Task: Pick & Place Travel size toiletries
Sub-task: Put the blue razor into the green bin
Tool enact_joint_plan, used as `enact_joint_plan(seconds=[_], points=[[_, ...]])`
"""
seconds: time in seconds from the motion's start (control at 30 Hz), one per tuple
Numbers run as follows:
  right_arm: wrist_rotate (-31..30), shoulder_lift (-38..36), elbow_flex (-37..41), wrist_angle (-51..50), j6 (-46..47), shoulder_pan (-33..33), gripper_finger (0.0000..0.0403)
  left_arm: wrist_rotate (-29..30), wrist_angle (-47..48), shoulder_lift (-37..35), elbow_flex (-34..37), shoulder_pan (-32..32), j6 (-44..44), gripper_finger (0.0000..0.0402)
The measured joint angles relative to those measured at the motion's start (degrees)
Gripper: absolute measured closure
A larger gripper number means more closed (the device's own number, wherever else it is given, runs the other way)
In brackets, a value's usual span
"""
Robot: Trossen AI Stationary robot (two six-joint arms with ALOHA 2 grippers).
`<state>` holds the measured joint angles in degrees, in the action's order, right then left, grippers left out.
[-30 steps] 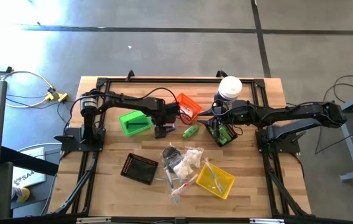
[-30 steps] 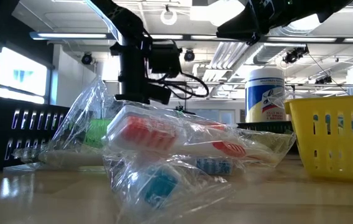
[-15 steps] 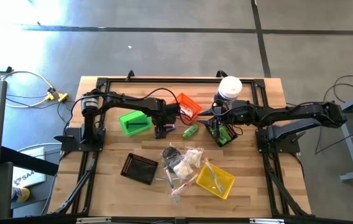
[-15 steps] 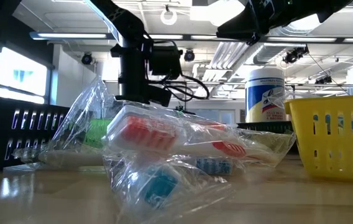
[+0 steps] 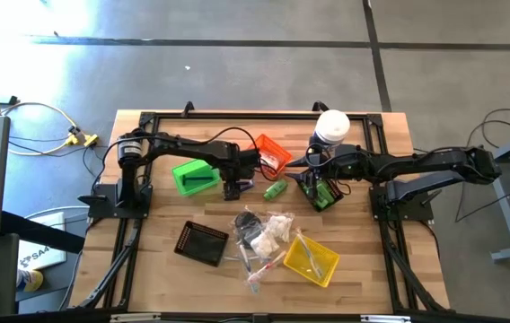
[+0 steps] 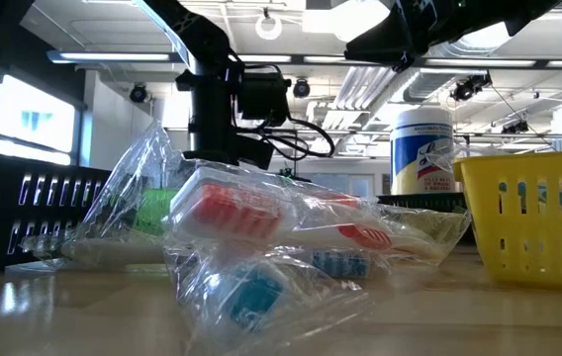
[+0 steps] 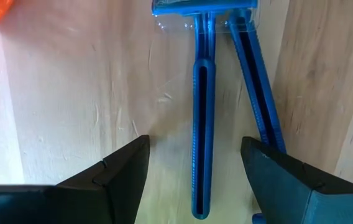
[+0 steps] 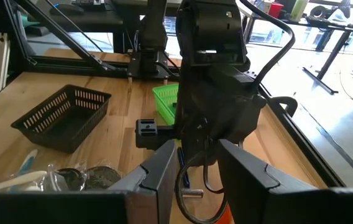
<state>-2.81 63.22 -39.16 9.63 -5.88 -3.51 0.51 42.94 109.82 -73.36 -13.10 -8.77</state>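
Observation:
Two blue razors (image 7: pixel 202 118) lie side by side on the wooden table, heads at the far end under a clear cover. My left gripper (image 7: pixel 195 146) points down over them, open, one finger on either side of the left one's handle and not touching them; it also shows in the high view (image 5: pixel 232 188) and the low view (image 6: pixel 224 153). A green mini bottle (image 5: pixel 275 189) lies just right of it. More wrapped toiletries (image 5: pixel 264 231) are piled toward the near edge. My right gripper (image 8: pixel 198 168) hangs level and open above a small black bin (image 5: pixel 324 193), with nothing between its fingers.
A green bin (image 5: pixel 194 176) and an orange bin (image 5: pixel 273 152) flank my left gripper. A white-lidded canister (image 5: pixel 332 126) stands at the far edge. A black bin (image 5: pixel 203 242) and a yellow bin (image 5: pixel 312 258) sit toward the near edge, beside the pile.

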Motion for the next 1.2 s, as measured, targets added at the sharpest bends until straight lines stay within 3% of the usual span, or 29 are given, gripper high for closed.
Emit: enact_joint_plan(seconds=[0.5,1.2], points=[[0.0,0.0,0.0,0.0,0.0,0.0,0.0292,-0.1,0.0,0.0,0.0,0.0,0.0,0.0243],[0.0,0.0,0.0,0.0,0.0,0.0,0.0292,0.0,0.0,0.0,0.0,0.0,0.1,0.0334]])
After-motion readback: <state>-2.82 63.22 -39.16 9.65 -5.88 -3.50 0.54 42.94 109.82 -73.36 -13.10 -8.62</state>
